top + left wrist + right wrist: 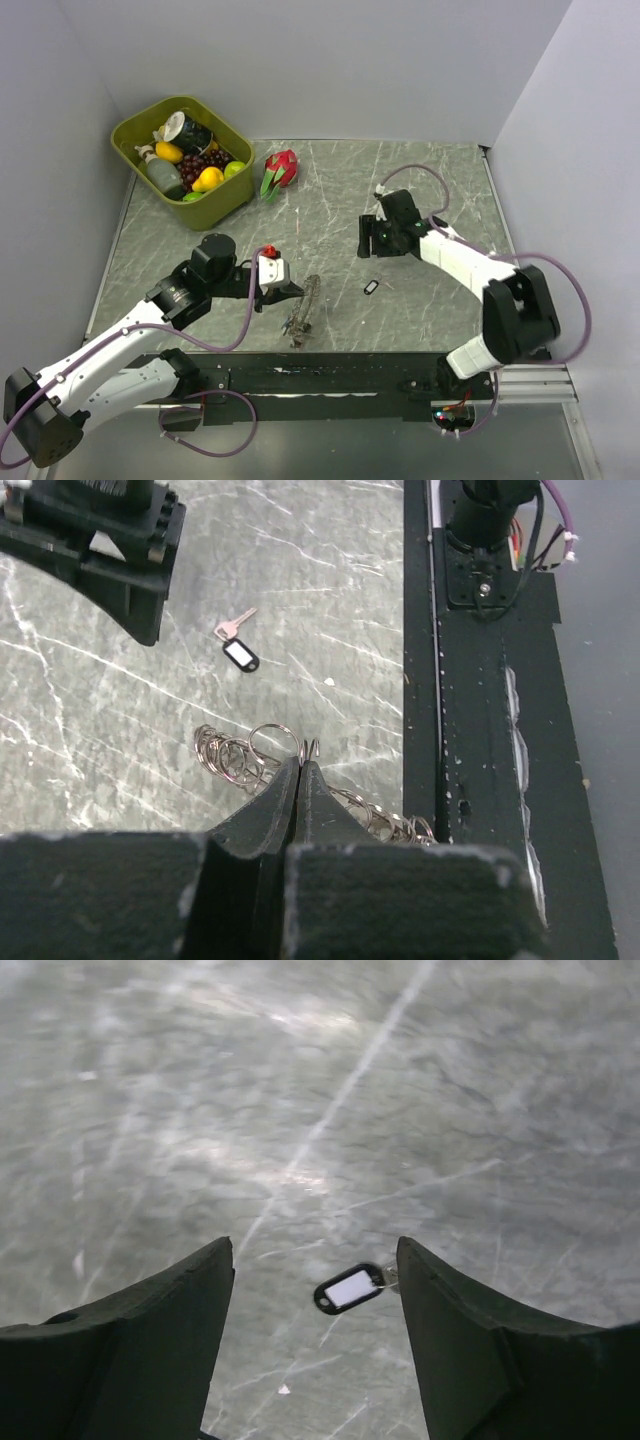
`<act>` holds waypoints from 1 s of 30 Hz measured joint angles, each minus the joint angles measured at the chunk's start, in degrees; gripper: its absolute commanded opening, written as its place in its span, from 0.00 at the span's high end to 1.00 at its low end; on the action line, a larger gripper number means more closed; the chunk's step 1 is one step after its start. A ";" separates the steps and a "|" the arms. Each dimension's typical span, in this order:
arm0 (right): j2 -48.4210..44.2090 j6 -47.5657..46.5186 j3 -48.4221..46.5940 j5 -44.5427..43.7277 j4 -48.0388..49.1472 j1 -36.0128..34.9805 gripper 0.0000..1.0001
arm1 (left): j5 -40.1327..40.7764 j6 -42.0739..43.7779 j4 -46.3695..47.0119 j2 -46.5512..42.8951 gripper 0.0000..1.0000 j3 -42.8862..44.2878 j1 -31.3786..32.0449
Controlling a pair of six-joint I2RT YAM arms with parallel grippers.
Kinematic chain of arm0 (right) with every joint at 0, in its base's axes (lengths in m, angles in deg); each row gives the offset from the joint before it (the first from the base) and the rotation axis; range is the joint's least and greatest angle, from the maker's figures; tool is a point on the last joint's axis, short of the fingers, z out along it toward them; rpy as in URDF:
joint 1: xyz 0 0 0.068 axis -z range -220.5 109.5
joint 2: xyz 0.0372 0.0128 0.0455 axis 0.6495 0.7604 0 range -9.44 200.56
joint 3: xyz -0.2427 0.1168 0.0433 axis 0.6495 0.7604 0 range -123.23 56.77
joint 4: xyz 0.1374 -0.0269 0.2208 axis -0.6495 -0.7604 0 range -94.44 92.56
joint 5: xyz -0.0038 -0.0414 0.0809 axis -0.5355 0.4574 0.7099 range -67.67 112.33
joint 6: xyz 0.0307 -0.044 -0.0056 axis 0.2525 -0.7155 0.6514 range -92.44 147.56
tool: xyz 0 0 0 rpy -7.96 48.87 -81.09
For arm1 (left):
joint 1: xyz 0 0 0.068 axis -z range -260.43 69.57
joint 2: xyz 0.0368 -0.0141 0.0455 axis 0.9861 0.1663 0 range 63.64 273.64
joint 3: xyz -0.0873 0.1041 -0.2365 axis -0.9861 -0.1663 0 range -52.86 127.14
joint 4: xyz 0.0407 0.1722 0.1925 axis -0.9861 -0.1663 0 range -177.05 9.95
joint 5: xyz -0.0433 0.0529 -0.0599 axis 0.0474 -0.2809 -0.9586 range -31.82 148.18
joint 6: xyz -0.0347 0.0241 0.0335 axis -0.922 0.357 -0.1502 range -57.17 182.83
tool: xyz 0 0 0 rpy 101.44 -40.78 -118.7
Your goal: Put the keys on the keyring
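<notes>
The keyring (305, 308) is a silvery ring fringed with small rings, held up above the table's front part. My left gripper (296, 293) is shut on it. In the left wrist view the closed fingertips (300, 765) pinch its wire, with small rings (232, 752) spilling to the left and right. One key with a black, white-windowed tag (371, 287) lies on the table, also seen in the left wrist view (241, 655). My right gripper (374, 243) hovers open just behind it. In the right wrist view the tag (349, 1288) lies between the spread fingers, close to the right one.
A green bin (232, 200) of toy fruit and bottles stands at the back left, a dragon fruit (281, 168) beside it. A black rail (330, 375) runs along the front edge. Grey walls close in on the left, back and right.
</notes>
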 measured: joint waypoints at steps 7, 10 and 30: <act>6.03 5.77 -1.77 -5.44 -7.04 0.00 0.41 | -1.27 0.44 -0.63 -0.22 0.99 -0.02 0.00; 7.04 7.15 -1.77 -5.73 -7.80 0.00 0.49 | -1.64 0.44 -0.66 -0.85 0.99 -0.07 0.00; 12.24 9.33 -0.33 1.64 -5.18 2.75 0.51 | -2.60 1.18 -2.43 -3.08 0.99 -0.70 0.00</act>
